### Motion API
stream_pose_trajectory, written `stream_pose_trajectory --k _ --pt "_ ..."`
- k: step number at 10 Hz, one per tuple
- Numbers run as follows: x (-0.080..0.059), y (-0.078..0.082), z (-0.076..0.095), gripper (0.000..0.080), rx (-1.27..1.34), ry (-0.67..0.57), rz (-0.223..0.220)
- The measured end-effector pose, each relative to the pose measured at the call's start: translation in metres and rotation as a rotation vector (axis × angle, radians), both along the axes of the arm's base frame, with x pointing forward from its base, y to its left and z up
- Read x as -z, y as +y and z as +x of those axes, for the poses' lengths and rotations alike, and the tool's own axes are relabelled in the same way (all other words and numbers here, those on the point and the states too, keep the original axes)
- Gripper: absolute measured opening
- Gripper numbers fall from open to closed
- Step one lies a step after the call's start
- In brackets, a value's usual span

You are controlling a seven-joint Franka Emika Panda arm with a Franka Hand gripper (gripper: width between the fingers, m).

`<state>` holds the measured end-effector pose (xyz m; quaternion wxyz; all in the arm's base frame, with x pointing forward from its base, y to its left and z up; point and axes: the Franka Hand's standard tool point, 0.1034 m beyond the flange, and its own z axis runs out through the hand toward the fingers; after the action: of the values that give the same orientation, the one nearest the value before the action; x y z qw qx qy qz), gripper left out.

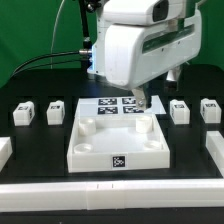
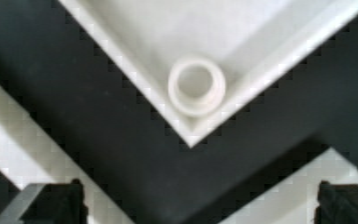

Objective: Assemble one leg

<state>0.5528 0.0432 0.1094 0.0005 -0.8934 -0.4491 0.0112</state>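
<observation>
Four small white legs with tags stand on the black table: two at the exterior view's left and two at its right. The large white tray lies in the middle. My gripper hangs by the tray's near right corner, away from every leg. In the wrist view the gripper is open and empty, its dark fingertips wide apart. Below it lie the tray's corner and a round socket. No leg shows in the wrist view.
The marker board lies flat just behind the tray, partly under the arm. White rails border the table at the front, left and right. A green backdrop and cables are behind.
</observation>
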Motion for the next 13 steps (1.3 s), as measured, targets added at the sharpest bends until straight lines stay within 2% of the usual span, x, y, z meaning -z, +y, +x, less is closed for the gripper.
stream_pose_trajectory --k 2,4,10,12,13 --pt "0.004 -0.018 -0.022 0.065 -0.112 -0.022 0.001" --pt "0.009 -0.03 -0.034 0.065 -0.243 -0.024 0.003" --pt "0.01 -0.031 -0.034 0.065 -0.253 -0.022 0.003" --pt "0.021 -0.045 -0.051 0.065 -0.449 0.012 0.007" --pt "0.027 -0.044 -0.062 0.065 -0.519 0.033 0.006"
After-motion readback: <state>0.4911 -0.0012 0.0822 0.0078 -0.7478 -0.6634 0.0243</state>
